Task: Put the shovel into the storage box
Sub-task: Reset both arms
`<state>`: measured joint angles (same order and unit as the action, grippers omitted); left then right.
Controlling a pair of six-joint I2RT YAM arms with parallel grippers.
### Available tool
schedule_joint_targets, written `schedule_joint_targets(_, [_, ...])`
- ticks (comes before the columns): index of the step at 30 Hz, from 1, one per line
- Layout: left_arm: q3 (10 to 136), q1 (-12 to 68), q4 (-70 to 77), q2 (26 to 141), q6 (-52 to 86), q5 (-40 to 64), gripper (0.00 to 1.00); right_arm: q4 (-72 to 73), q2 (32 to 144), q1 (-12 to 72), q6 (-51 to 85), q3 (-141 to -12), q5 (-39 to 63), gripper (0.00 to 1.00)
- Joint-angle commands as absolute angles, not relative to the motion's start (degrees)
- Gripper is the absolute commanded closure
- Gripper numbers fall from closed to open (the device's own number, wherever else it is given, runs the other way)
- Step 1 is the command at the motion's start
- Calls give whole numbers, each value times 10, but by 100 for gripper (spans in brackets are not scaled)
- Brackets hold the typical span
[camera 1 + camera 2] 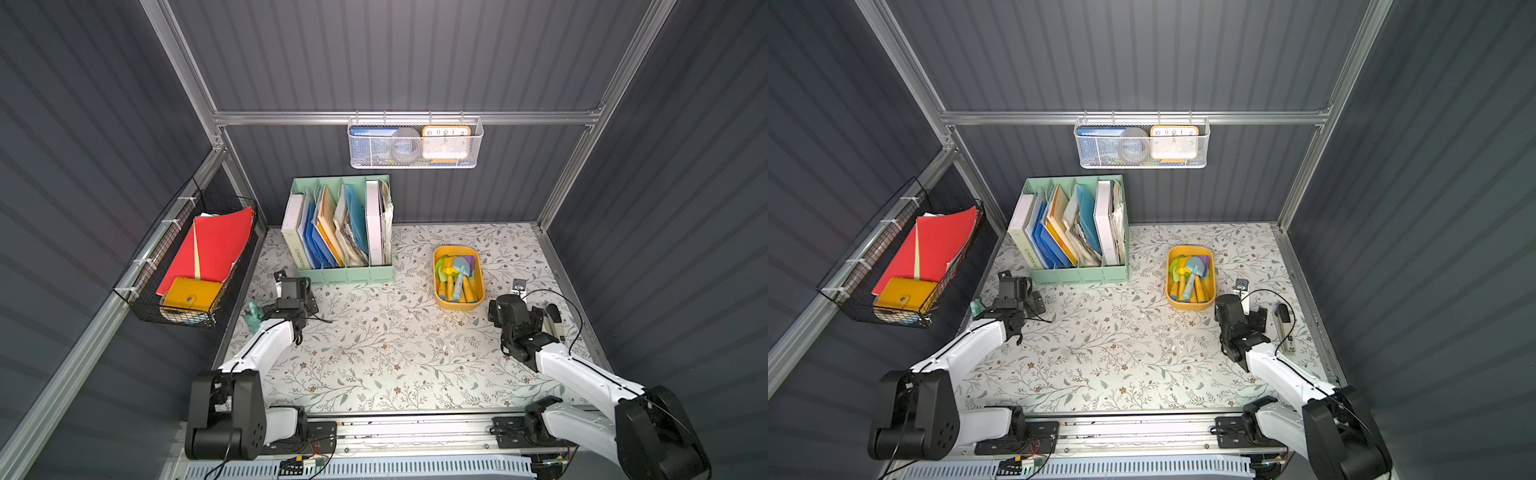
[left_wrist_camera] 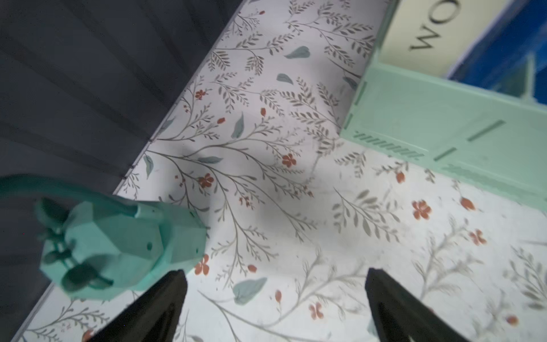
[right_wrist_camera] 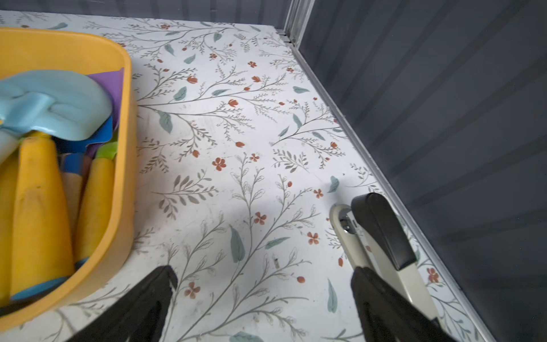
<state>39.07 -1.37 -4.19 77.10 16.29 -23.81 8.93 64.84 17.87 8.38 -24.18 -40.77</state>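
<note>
The storage box is a mustard-yellow tub at the back right of the floral table. Several toy shovels with yellow handles lie inside it. On top of them is a light-blue shovel. My right gripper is open and empty, just in front and right of the box wall. My left gripper is open and empty over bare table at the left, far from the box.
A mint-green file holder full of folders stands at the back. A teal faceted object sits by the left gripper. A stapler lies beside the right gripper, near the wall. A white mesh basket and a black wire basket hang on the walls.
</note>
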Motion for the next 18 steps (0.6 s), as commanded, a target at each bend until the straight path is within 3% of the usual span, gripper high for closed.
schedule_joint_targets(1, [361,-13,110,804,141,-248,0,246,669,172,29,-212,-438,1])
schedule_joint_targets(6, [318,-15,281,864,114,-238,0,375,717,159,-22,-187,-441,1])
schedule_joint_targets(13, [278,-17,457,925,87,-191,0,584,782,116,-23,-140,-303,1])
schedule_joint_targets(18, [265,-23,530,980,65,-137,0,764,919,75,-15,-123,-228,1])
